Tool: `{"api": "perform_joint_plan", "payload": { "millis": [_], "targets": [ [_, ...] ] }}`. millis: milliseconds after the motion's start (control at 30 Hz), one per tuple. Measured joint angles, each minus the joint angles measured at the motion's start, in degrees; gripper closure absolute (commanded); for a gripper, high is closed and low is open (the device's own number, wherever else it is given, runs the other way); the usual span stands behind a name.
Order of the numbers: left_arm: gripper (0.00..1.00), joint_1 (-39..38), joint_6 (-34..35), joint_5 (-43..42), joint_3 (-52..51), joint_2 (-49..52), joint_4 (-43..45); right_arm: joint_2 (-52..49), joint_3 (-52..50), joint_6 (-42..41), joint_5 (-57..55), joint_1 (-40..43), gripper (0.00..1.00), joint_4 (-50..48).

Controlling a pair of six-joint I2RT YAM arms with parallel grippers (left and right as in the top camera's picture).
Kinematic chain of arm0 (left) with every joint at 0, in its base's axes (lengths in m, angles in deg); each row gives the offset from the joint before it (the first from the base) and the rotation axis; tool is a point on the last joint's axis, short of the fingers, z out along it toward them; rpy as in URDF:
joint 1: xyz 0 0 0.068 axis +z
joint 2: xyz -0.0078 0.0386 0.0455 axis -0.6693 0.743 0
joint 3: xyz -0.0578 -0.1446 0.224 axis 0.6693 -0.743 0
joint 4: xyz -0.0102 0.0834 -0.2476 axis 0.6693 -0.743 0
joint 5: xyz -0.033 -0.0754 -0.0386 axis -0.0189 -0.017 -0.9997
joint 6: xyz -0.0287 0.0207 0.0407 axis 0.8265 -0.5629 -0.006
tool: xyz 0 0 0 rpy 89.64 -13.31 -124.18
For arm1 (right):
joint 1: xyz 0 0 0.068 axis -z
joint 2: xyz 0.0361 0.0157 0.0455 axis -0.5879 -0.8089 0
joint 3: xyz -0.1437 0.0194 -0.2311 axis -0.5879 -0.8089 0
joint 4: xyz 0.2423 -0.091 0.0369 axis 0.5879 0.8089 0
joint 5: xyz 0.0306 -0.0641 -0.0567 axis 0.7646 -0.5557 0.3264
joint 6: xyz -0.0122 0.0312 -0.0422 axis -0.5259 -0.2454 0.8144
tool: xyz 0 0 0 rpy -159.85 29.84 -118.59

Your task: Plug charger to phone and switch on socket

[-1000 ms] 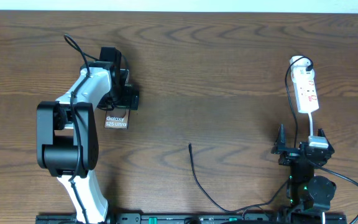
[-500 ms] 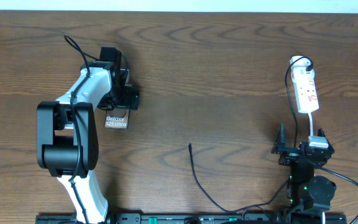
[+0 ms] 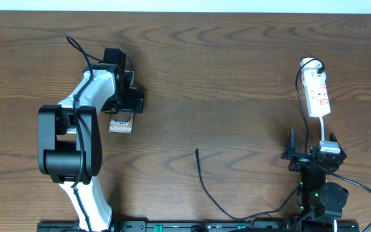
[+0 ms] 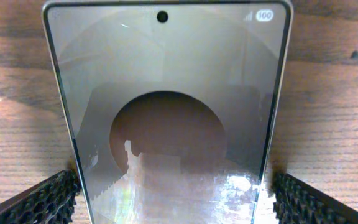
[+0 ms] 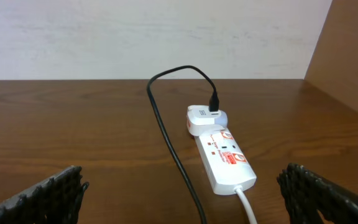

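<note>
The phone (image 3: 120,125) lies flat on the wooden table, its "Galaxy S25 Ultra" lettering showing below my left gripper (image 3: 129,103). In the left wrist view the phone (image 4: 166,93) fills the frame, and my left gripper (image 4: 176,196) is open with a finger just outside each long edge. The charger's black plug tip (image 3: 196,151) lies free mid-table, and its cable (image 3: 206,187) curves toward the front edge. The socket (image 3: 318,93) lies at the far right. My right gripper (image 3: 312,147) is open and empty just in front of it. The right wrist view shows the socket (image 5: 225,158) beyond the right gripper (image 5: 185,202).
A white adapter (image 5: 202,118) sits in the far end of the socket with the black cable (image 5: 166,137) plugged into it. The socket's white lead (image 5: 248,208) runs toward the right gripper. A pale wall stands behind the table's far edge.
</note>
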Motion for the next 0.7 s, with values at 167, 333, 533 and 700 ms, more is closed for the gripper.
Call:
{"api": "perform_joint_plan", "payload": {
  "millis": [167, 333, 533, 700],
  "targets": [
    [0.02, 0.0, 0.0, 0.0, -0.1, 0.0, 0.3, 0.0, 0.0, 0.0, 0.0, 0.0, 0.01, 0.0],
    [0.02, 0.0, 0.0, 0.0, -0.9, -0.5, 1.2, 0.0, 0.0, 0.0, 0.0, 0.0, 0.01, 0.0],
    [0.02, 0.0, 0.0, 0.0, -1.5, -0.9, 1.7, 0.0, 0.0, 0.0, 0.0, 0.0, 0.01, 0.0],
    [0.02, 0.0, 0.0, 0.0, -1.5, -0.9, 1.7, 0.0, 0.0, 0.0, 0.0, 0.0, 0.01, 0.0]
  ]
}}
